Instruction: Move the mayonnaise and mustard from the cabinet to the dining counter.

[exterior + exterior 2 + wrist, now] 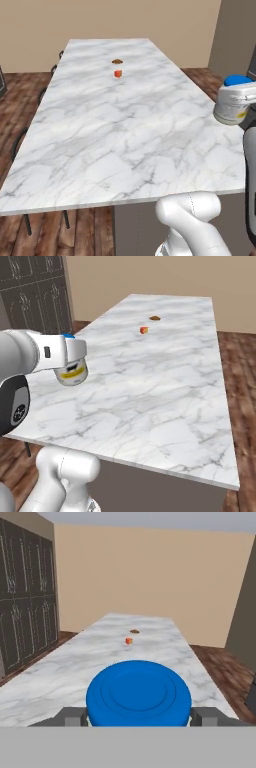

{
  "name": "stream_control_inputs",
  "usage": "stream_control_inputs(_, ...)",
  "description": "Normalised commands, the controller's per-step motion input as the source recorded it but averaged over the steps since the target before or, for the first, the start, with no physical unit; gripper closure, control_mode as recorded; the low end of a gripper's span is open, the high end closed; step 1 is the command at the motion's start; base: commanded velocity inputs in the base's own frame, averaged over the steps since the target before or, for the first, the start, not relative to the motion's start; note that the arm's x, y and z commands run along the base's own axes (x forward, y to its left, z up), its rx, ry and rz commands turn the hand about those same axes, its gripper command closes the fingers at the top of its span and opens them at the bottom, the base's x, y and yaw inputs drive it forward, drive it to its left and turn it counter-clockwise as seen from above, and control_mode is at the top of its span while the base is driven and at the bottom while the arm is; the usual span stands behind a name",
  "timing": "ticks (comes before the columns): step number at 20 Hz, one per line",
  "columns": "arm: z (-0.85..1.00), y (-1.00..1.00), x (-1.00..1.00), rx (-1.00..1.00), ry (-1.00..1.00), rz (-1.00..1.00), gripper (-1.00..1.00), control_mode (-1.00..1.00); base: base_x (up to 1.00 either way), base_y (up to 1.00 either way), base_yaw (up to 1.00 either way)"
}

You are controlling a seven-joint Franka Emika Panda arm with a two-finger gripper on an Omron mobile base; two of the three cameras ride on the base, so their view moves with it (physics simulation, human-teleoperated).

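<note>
The mayonnaise (pixel 230 109) is a creamy white jar with a round blue lid (pixel 139 693). My gripper (pixel 239 93) is shut on it just under the lid. The jar (pixel 73 374) hangs in the air over the near side edge of the dining counter (pixel 110 135), a long white marble slab with grey veins. In the hand view the fingertips (pixel 205 716) flank the blue lid, and the counter (pixel 75 672) stretches away beyond it. The mustard is out of view.
Far down the slab lie a small orange-red cube (pixel 118 74) and a brown lump (pixel 117 61). Dark chairs (pixel 20 145) stand along the left side over wood floor. Tall dark panelled doors (pixel 35 296) rise beyond the counter's other side.
</note>
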Motion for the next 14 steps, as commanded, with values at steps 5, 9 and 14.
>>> stream_control_inputs(5, -0.31, 0.00, 0.69, 0.00, 0.01, 0.00, 1.00, -1.00, 0.00, 0.00, 0.00)
stream_control_inputs(9, -0.52, 0.00, 0.54, 0.00, 0.00, 0.00, 1.00, -1.00, 0.00, 0.00, 0.00)
stream_control_inputs(14, -0.67, 0.01, 0.54, 0.00, 0.00, 0.02, 1.00, -1.00, 0.00, 0.00, 0.00)
